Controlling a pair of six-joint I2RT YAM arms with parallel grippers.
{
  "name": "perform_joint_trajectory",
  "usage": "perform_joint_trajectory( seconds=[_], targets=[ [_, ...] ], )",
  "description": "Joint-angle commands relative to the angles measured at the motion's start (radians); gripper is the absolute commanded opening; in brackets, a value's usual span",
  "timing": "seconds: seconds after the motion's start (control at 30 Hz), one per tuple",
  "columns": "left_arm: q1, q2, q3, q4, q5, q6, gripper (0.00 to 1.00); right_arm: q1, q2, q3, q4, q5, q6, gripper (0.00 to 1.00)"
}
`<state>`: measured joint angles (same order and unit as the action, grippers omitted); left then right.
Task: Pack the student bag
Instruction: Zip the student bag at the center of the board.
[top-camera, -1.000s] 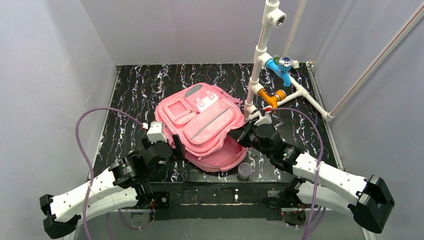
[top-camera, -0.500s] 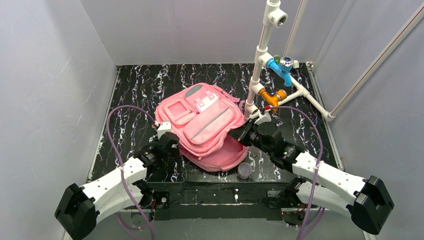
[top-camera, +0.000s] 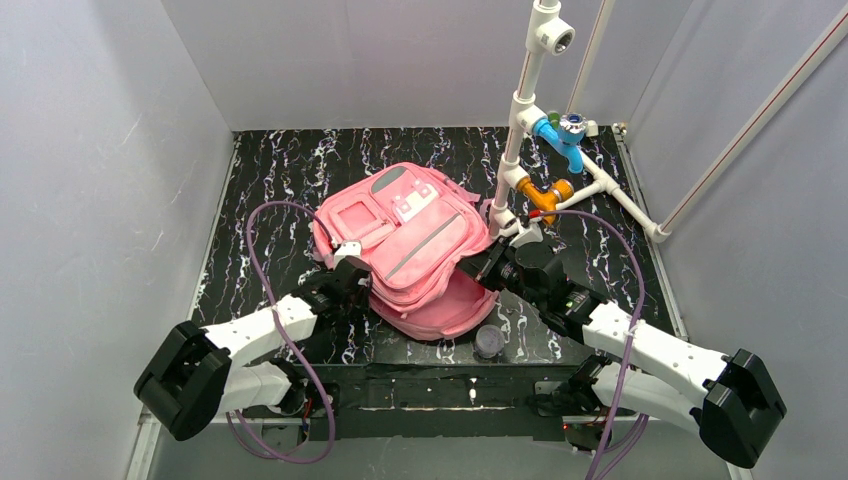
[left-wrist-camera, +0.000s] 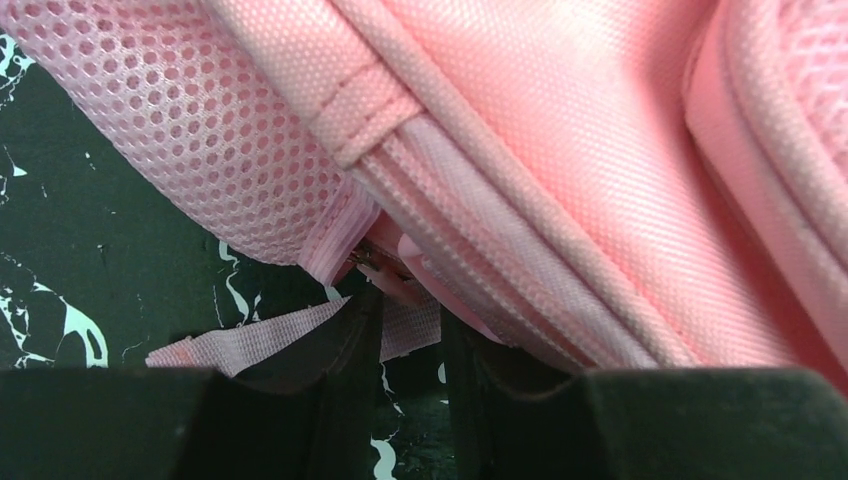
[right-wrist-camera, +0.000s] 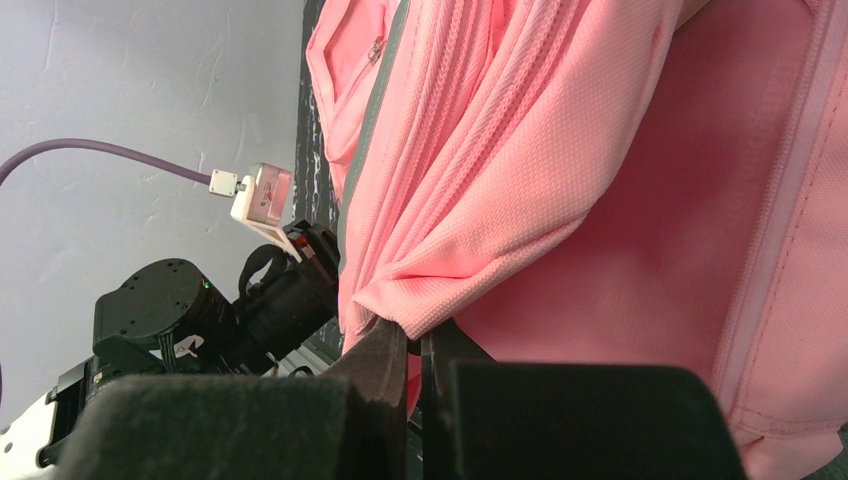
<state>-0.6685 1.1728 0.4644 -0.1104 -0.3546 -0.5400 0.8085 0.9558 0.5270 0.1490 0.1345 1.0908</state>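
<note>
Slumped pink student bag, grey-striped, seemingly agape along its near edge

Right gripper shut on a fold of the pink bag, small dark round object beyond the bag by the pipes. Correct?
Not quite. The right gripper is shut on the student bag fabric, but the top external view shows the dark round object on the bag's near side, not by the pipes.
</note>
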Motion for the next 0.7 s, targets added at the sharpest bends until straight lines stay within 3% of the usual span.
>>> perform_joint_trajectory(
  seconds=[0.0,0.13,0.27,0.37,0.43,0.5,0.67],
  targets=[
    [0.007,0.011,0.0,0.059,-0.044,0.005,0.25,-0.019,-0.003,-0.015,0.036,0.017,0.048,0.01],
    [0.008,0.026,0.029,0.049,-0.073,0.024,0.38,-0.019,0.005,-0.019,0.04,-0.008,0.037,0.01],
    [0.008,0.048,0.064,0.003,-0.149,0.016,0.38,-0.019,-0.002,-0.036,0.04,-0.022,0.033,0.01],
    [0.008,0.042,0.04,0.053,-0.18,0.025,0.29,-0.019,-0.013,-0.046,0.043,-0.023,0.032,0.01],
    [0.008,0.025,0.03,0.075,-0.182,0.041,0.11,-0.019,-0.014,-0.046,0.044,-0.029,0.029,0.01],
    [0.009,0.001,0.025,0.074,-0.171,0.049,0.01,-0.019,-0.007,-0.041,0.045,-0.043,0.011,0.01],
    [0.007,-0.111,0.044,-0.074,-0.154,-0.032,0.0,-0.019,0.046,-0.023,0.053,-0.153,-0.087,0.01]
  ],
)
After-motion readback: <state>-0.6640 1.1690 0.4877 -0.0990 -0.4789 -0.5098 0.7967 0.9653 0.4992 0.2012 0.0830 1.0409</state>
